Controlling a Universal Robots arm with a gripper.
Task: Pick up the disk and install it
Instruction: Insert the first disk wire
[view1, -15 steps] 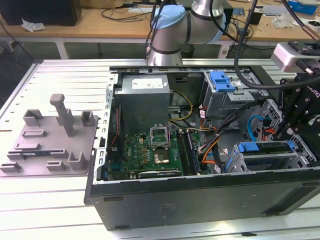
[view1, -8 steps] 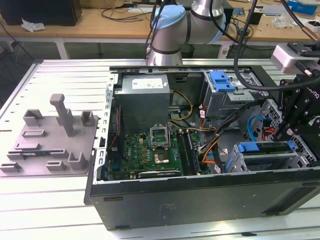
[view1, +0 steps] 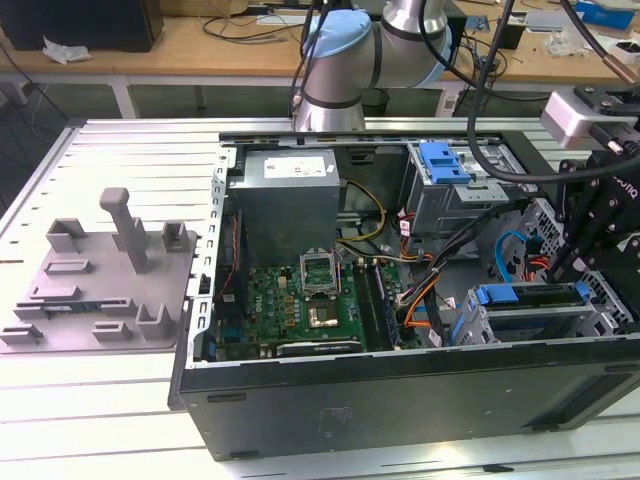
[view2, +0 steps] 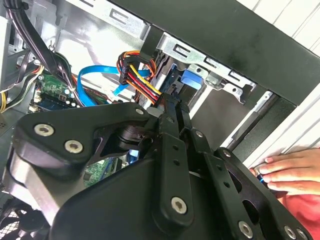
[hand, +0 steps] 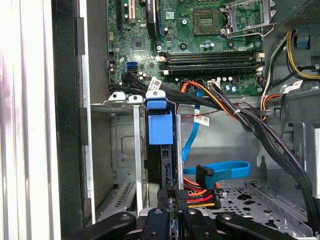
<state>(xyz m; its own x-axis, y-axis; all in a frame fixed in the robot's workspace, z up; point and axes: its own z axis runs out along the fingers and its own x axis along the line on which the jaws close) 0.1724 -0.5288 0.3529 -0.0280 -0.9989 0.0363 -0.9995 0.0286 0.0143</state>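
Inside an open computer case, the arm's gripper reaches into the drive cage at the exterior view's right. We see its black fingers drawn narrow, and they appear to pinch the rear edge of the disk. The disk stands edge-on in a cage slot, with its blue rail end facing up. From the exterior view, the disk's blue rail lies along the top of the cage, just below the gripper.

A bundle of red, yellow and orange power wires sits just beside the fingertips, and a blue data cable loops nearby. A person's hand is over by the table, clear of the case and the gripper.

We judge the wires to be the main hazard. They crowd the fingers, so they could get caught between finger and disk or be dragged along. A slight tilt in the grip could also set the rails crooked in the slot and jam the disk partway, and pressing on then would load the cage wall. The hand could be bumped only if the arm swings far outward.
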